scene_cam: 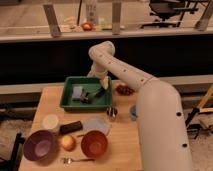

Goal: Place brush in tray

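The small slim dark brush (95,94) is found lying inside the dark green rectangular plastic tray (85,106), toward the 3 o'clock side of its floor, with its length running roughly from 8 o'clock to 2 o'clock; a pale grey-blue flat item (77,92) is seen beside it on the 9 o'clock side of the same tray. The tray is set at the 12 o'clock edge of the light wooden table (117,147), where it is judged to be reachable from above without the crockery nearer the camera being crossed. The two-finger gripper (102,84) is positioned just above the 2 o'clock corner of the tray, over the far end of the brush; its fingers are taken to be spread wide, and no grasp on the brush is judged to be in force, though whether a fingertip touches the handle cannot be told; the placing step is therefore judged complete or very nearly so. The white arm (150,100) is extended from the 4 o'clock side of the scene, raised to a bent elbow at 12 o'clock of the tray, then turned steeply downward so that the wrist is aimed at the tray floor; this pose is judged to be adopted so that the raised rim is cleared. A round purple bowl (40,145), a round orange bowl (94,142), a black rectangular block (71,127) and a grey-blue flat cloth (97,124) are arranged at 6 to 7 o'clock of the tray, well apart from the gripper.
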Robot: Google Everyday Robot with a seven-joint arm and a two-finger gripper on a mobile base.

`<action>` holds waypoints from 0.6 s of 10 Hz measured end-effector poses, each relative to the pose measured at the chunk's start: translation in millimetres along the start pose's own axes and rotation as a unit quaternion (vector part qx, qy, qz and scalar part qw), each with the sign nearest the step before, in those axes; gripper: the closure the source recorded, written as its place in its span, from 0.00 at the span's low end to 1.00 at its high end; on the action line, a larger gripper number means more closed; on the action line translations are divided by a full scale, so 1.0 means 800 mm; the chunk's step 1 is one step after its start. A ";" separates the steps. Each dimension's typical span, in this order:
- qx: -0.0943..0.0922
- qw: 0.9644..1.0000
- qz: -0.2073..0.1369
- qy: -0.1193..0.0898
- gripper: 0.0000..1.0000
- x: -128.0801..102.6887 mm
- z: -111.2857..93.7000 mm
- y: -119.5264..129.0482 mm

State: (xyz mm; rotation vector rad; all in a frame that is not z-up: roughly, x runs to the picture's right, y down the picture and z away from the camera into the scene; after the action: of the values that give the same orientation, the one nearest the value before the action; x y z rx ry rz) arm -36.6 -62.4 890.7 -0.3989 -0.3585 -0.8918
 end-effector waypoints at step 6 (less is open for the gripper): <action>0.000 1.000 -0.009 0.000 0.20 0.000 -0.006 0.004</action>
State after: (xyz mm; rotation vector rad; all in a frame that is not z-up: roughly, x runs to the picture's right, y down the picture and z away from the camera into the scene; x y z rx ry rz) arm -33.6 -62.8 886.1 -0.3964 -0.3633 -0.9096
